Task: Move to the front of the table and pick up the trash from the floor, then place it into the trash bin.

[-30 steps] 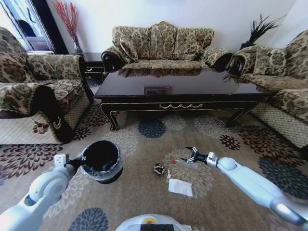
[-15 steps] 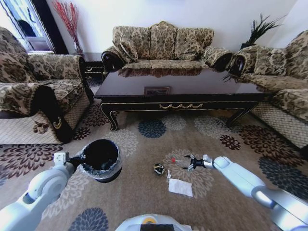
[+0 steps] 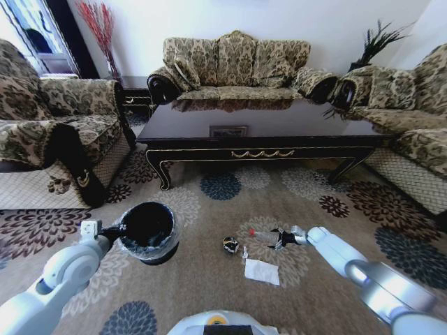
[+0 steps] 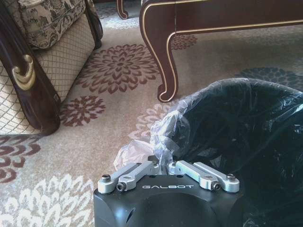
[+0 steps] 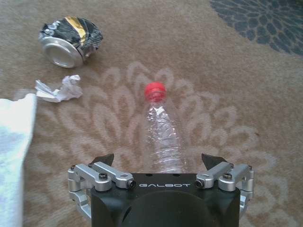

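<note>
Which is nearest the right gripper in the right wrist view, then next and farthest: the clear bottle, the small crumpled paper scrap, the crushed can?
1. Clear bottle: lying between the open fingers of the right gripper, red cap pointing away.
2. Crumpled paper scrap: off to the side on the carpet, beside the white paper.
3. Crushed can: beyond the scrap, farthest.

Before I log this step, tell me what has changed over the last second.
The right gripper came down and back toward the robot, ending low over the floor with its fingers open astride the clear bottle, which is not yet gripped. Unchanged: the left gripper shut on the trash bin liner; the crushed can, white paper and table.
</note>
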You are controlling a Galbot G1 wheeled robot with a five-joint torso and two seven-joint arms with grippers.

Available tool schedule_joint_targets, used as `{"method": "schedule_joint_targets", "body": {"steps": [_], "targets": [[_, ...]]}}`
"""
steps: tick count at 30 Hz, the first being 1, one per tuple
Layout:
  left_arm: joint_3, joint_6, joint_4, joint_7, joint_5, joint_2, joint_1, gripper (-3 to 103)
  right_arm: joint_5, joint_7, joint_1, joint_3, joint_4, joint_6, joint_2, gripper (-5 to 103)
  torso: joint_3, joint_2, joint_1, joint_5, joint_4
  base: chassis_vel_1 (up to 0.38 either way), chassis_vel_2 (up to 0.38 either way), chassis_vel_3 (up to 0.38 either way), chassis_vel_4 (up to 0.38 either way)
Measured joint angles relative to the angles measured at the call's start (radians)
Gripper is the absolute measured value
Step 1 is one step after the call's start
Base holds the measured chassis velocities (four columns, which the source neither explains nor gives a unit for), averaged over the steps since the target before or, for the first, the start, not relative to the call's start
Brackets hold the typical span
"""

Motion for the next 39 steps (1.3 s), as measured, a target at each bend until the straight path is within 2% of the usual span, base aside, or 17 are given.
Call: {"method": "schedule_joint_targets", "body": {"steps": [10,13,15,16,18,19,21,22,24,25,28,29,31,32,34,37,39], "targets": [[0.017,0.000,0.008,-0.003,-0.023,0.019,-0.031,3,-0.047,0.037,0.009,-0.006,-0.047,-0.011,0.010,103,0.000,0.000,0.000,0.0000,-0.0003,0.000,0.000,0.000,0.000],[0.028,0.000,0.016,-0.004,-0.026,0.023,-0.045,3,-0.047,0.039,0.007,-0.006,-0.048,-0.012,0.004,88,0.000,0.000,0.000,-0.0001,-0.0002,0.000,0.000,0.000,0.000],[0.033,0.000,0.018,-0.004,-0.028,0.023,-0.049,3,-0.047,0.039,0.006,-0.006,-0.049,-0.012,0.002,88,0.000,0.000,0.000,0.0000,-0.0002,0.000,0.000,0.000,0.000],[0.036,0.000,0.019,-0.004,-0.029,0.024,-0.052,3,-0.046,0.039,0.005,-0.005,-0.049,-0.011,0.001,77,0.000,0.000,0.000,-0.0001,-0.0002,0.000,0.000,0.000,0.000],[0.037,0.000,0.020,-0.004,-0.029,0.024,-0.053,3,-0.045,0.038,0.004,-0.004,-0.049,-0.010,0.001,77,0.000,0.000,0.000,-0.0001,-0.0003,0.000,0.000,0.000,0.000],[0.040,0.000,0.023,-0.004,-0.029,0.025,-0.056,3,-0.043,0.037,0.000,-0.002,-0.049,-0.007,0.000,66,0.000,0.000,0.000,0.0000,-0.0002,0.000,0.000,0.000,0.000],[0.041,0.000,0.025,-0.004,-0.030,0.026,-0.058,3,-0.042,0.036,-0.004,0.000,-0.045,-0.001,-0.002,66,0.000,0.000,0.000,-0.0001,-0.0002,0.000,0.000,0.000,0.000],[0.041,0.000,0.026,-0.004,-0.030,0.026,-0.059,3,-0.041,0.035,-0.006,0.002,-0.042,0.003,-0.003,56,0.000,0.000,0.000,-0.0002,-0.0002,0.000,0.000,0.000,0.000],[0.041,-0.001,0.026,-0.004,-0.031,0.026,-0.059,3,-0.040,0.035,-0.009,0.004,-0.038,0.006,-0.003,56,0.000,0.000,0.000,-0.0003,-0.0002,0.000,0.000,0.000,0.000],[0.041,-0.001,0.026,-0.004,-0.031,0.027,-0.059,3,-0.040,0.035,-0.010,0.006,-0.035,0.010,-0.004,44,0.000,0.000,0.000,-0.0001,-0.0002,0.000,0.000,0.000,0.000],[0.041,-0.001,0.024,-0.004,-0.034,0.027,-0.059,3,-0.036,0.033,-0.019,0.015,-0.014,0.022,-0.011,44,0.000,0.000,0.000,0.0000,0.0000,0.000,0.000,0.000,0.000],[0.040,-0.001,0.020,-0.004,-0.035,0.028,-0.058,3,-0.029,0.031,-0.025,0.020,0.002,0.027,-0.016,36,0.000,0.000,0.000,0.0003,0.0000,0.000,0.000,0.000,0.000],[0.040,-0.001,0.017,-0.004,-0.035,0.028,-0.057,3,-0.020,0.028,-0.034,0.030,0.027,0.032,-0.024,36,0.000,0.000,0.000,0.0002,0.0000,0.000,0.000,0.000,0.000],[0.040,-0.002,0.014,-0.004,-0.036,0.028,-0.056,3,-0.007,0.026,-0.045,0.046,0.059,0.039,-0.032,29,0.000,0.000,0.000,0.0002,-0.0001,0.000,0.000,0.000,0.000],[0.043,-0.005,0.010,-0.004,-0.036,0.027,-0.056,3,0.034,0.028,-0.067,0.084,0.135,0.056,-0.052,23,0.000,0.000,0.000,0.0003,-0.0001,0.000,0.000,0.000,0.000],[0.057,-0.012,0.007,-0.001,-0.035,0.019,-0.056,3,0.067,0.037,-0.090,0.149,0.219,0.100,-0.070,23,0.000,0.000,0.000,0.0003,0.0000,0.000,0.000,0.000,0.000],[0.076,-0.012,0.004,0.003,-0.031,0.009,-0.058,3,0.096,0.075,-0.110,0.191,0.305,0.122,-0.093,21,0.000,0.000,0.000,-0.0002,0.0002,0.000,0.000,0.000,0.000]]}}
